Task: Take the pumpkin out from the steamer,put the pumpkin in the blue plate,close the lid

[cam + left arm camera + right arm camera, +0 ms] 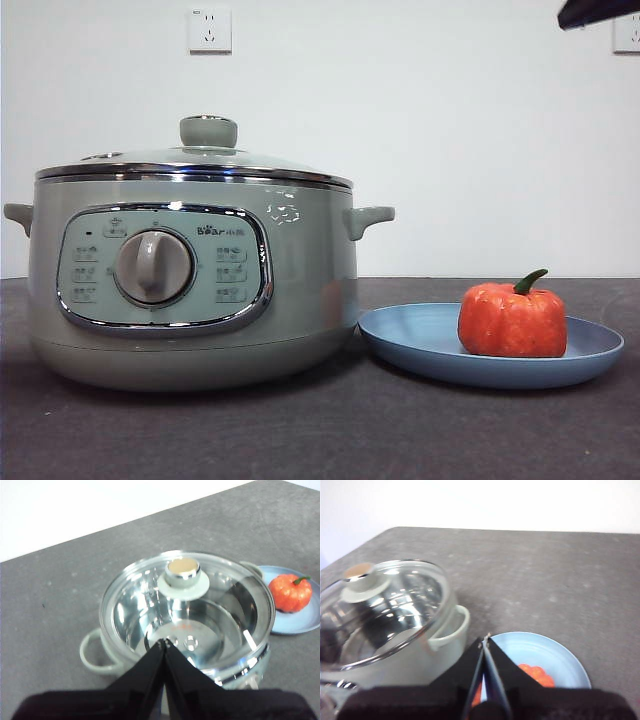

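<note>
The sage-green steamer (pixel 190 280) stands at the left with the glass lid (pixel 200 158) resting on it, knob up. The orange-red pumpkin (pixel 513 318) sits upright in the blue plate (pixel 420 340) to the steamer's right. My left gripper (pixel 165 642) is shut and empty, held high above the lid (pixel 187 610); the pumpkin (pixel 290 592) and plate (pixel 310 620) show beside the pot there. My right gripper (pixel 484 641) is shut and empty, above the plate (pixel 560 657), with the pumpkin (pixel 537 675) partly hidden behind its jaws. The steamer (pixel 395 625) shows beside it.
A black arm tip (pixel 598 12) shows at the top right corner of the front view. Wall sockets (pixel 209 30) hang on the white wall behind. The dark grey table (pixel 320 440) stretches in front of the pot and plate.
</note>
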Motion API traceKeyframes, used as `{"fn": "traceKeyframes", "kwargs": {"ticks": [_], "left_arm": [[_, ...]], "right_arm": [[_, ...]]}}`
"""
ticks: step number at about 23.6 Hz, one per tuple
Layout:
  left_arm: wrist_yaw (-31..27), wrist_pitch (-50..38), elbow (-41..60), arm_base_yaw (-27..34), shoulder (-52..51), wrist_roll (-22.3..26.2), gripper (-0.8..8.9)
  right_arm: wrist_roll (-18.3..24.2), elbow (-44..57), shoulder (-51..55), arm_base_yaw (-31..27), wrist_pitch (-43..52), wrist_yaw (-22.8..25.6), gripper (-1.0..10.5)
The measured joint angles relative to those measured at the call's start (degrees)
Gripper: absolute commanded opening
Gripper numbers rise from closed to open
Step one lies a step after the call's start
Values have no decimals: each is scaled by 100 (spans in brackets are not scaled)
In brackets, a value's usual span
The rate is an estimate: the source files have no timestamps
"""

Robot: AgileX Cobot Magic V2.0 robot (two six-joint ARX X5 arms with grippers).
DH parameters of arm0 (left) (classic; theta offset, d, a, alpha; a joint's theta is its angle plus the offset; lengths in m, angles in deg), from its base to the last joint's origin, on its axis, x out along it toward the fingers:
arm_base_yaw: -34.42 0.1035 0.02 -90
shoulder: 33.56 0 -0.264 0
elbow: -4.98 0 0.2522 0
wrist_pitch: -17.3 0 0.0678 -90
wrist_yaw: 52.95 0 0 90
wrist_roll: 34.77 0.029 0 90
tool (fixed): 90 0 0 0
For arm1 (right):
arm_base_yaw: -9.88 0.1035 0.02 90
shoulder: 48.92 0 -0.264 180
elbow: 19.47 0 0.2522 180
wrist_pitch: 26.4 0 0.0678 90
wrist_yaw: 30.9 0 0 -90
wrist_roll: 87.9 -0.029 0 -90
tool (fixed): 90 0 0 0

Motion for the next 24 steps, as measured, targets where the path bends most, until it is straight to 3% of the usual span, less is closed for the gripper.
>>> {"fn": "traceKeyframes", "kwargs": {"ticks": [6,24], "left_arm": [[-2,302,35,0,114,-111,-4],[-114,459,35,164,-70,-146,-4]], "right_arm": [[-146,2,-33,0,-83,396,1],[-153,2,-24,0,-101,404,1]]}}
